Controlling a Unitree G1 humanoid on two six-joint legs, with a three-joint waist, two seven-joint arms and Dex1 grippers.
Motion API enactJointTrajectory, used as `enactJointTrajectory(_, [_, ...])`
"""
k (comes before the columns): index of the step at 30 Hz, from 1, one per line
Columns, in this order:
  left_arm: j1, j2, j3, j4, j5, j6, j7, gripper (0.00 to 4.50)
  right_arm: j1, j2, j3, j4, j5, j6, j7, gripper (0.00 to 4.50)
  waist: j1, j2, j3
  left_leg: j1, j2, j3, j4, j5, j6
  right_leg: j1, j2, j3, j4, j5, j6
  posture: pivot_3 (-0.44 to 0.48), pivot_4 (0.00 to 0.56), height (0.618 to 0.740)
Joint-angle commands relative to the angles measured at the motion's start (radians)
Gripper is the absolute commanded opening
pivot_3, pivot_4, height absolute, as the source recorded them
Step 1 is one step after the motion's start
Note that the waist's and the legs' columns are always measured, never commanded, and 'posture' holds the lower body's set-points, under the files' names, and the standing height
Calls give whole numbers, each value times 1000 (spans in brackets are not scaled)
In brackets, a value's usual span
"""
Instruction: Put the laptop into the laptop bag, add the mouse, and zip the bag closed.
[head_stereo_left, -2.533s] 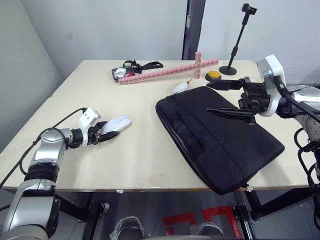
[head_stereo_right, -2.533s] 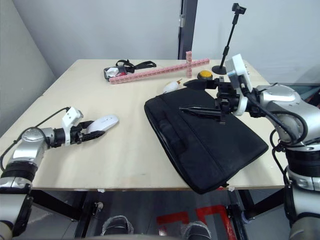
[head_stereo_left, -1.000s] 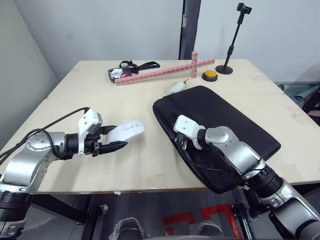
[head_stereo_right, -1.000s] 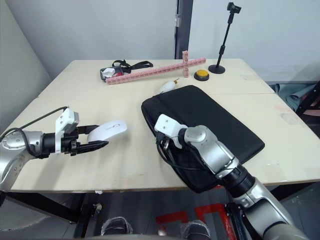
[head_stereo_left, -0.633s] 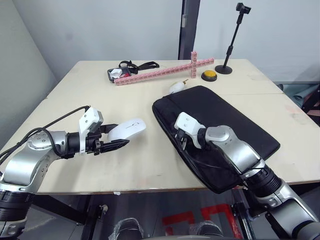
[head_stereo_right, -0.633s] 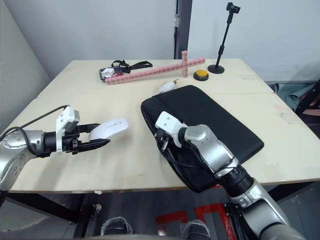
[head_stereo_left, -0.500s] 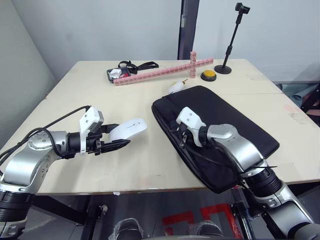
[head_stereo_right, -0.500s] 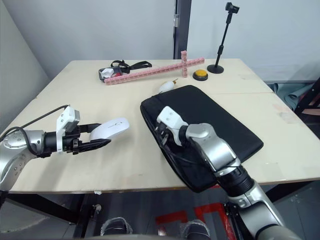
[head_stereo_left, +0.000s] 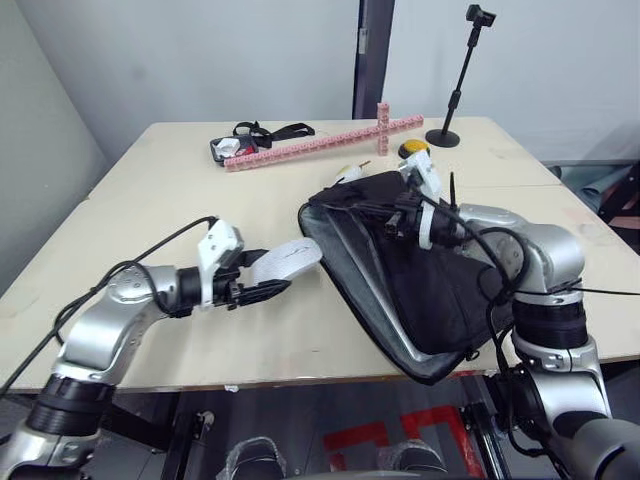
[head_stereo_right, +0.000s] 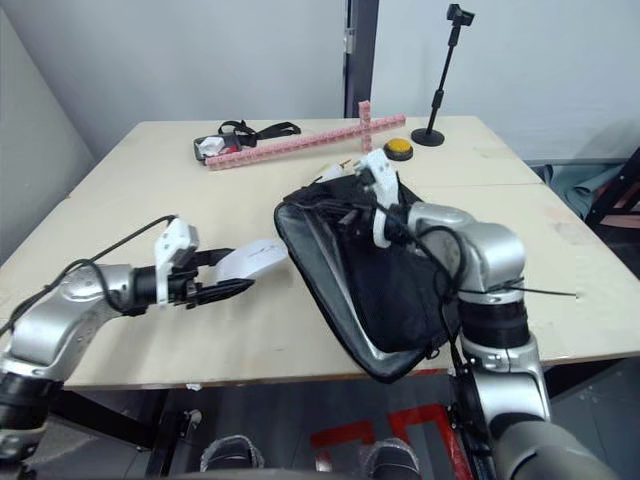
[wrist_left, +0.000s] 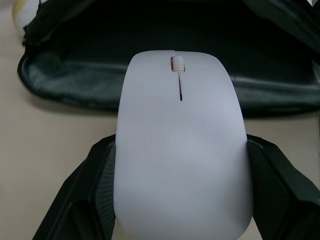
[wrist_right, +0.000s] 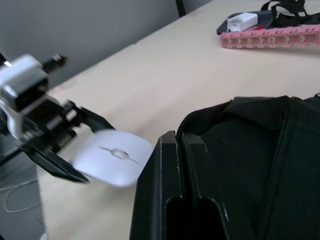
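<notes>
The left gripper (head_stereo_left: 268, 281) has its jaws clamped on the mouse (wrist_left: 180, 145) just before the gaping laptop bag (head_stereo_left: 420, 290), whose upper edge the right gripper (head_stereo_left: 400, 212) pinches up, jaws together, off the counter (head_stereo_left: 180, 200).

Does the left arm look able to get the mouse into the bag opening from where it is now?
Probably yes: the right gripper holds the laptop bag open, and the mouse in the left gripper faces the gap.

Lab or test room: bare grey walls, plain wooden table (head_stereo_left: 180, 180), camera stand (head_stereo_left: 458, 75), yellow push-button (head_stereo_left: 414, 148).
</notes>
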Motion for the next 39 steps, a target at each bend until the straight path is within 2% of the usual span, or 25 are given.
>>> enactJointTrajectory(1, [-51,-34,-34,26,38,-26,28,2810,-57,-37,-49,-26,75,-2,23,36,3,0,0,0,0,0,0,0,0,0,0,0,0,0,0,0,150,740])
enactJointTrajectory(4, [-100,-86,-76,66,66,-32,48,2810,-75,-77,-55,-18,110,5,37,36,14,0,0,-1,0,0,0,2,3,0,0,0,-1,1,2,0,150,740])
enactJointTrajectory(9, [-183,-190,-159,165,133,-56,78,2810,-92,-73,-55,-15,147,12,6,36,23,0,0,-1,0,0,0,4,5,0,0,0,-1,1,2,0,150,740])
enactJointTrajectory(12, [-237,-270,-205,261,173,-74,100,2810,-79,-63,-41,-18,146,0,-14,36,26,0,0,-1,0,0,0,5,7,0,0,0,-1,2,3,0,150,740])
enactJointTrajectory(20, [-373,-413,-254,526,272,-170,133,2810,-89,-42,-55,-20,178,9,-66,36,33,0,0,-2,0,0,1,5,7,0,0,0,-2,3,4,0,150,740])
enactJointTrajectory(28, [-478,-518,-263,717,321,-243,130,2810,-91,-39,-57,-21,197,5,-100,36,38,0,0,-3,0,0,1,5,7,0,0,1,-2,3,4,0,150,740])
enactJointTrajectory(39, [-534,-596,-275,851,382,-294,134,2810,-92,-43,-57,-22,213,-3,-132,36,40,0,0,-3,0,0,1,5,7,1,-1,1,-2,3,5,0,150,740])
